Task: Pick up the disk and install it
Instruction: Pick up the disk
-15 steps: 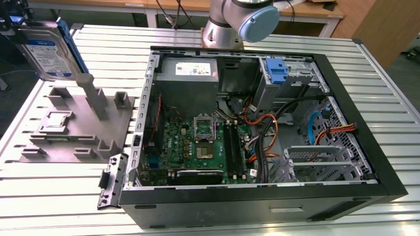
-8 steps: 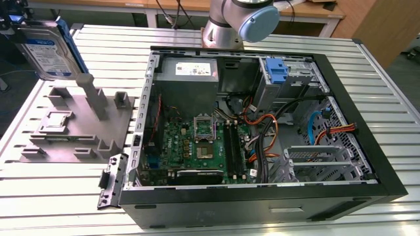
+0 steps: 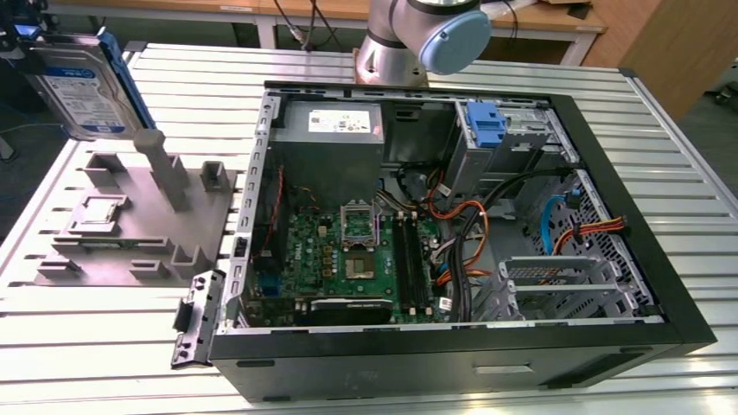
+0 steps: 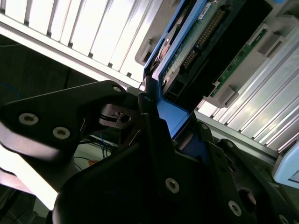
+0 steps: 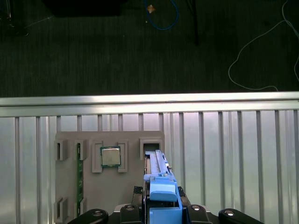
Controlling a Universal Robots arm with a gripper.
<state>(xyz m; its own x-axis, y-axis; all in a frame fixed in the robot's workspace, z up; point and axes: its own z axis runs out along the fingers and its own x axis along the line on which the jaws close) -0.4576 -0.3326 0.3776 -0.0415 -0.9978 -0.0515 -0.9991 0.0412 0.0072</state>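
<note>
The disk (image 3: 79, 86), a silver drive with a white-and-blue label in a blue carrier frame, hangs upright in the air at the exterior view's far left, above the grey holder block (image 3: 127, 225). My gripper (image 3: 21, 36) grips it from above. In the first wrist view the disk (image 5: 159, 186) sits edge-on between the black fingers of the gripper (image 5: 161, 212), over the holder's empty slot (image 5: 150, 143). The second wrist view shows the disk's green circuit-board side (image 4: 196, 42) and the gripper (image 4: 163, 135) shut on the blue frame.
The open computer case (image 3: 680, 285) lies on the slatted metal table (image 3: 207, 78), with a grey power supply (image 3: 334, 121) and a drive bay with a blue latch on it. The arm's base (image 3: 421, 35) stands behind it. A processor chip (image 5: 110, 156) and a memory stick (image 5: 80, 177) rest in the holder.
</note>
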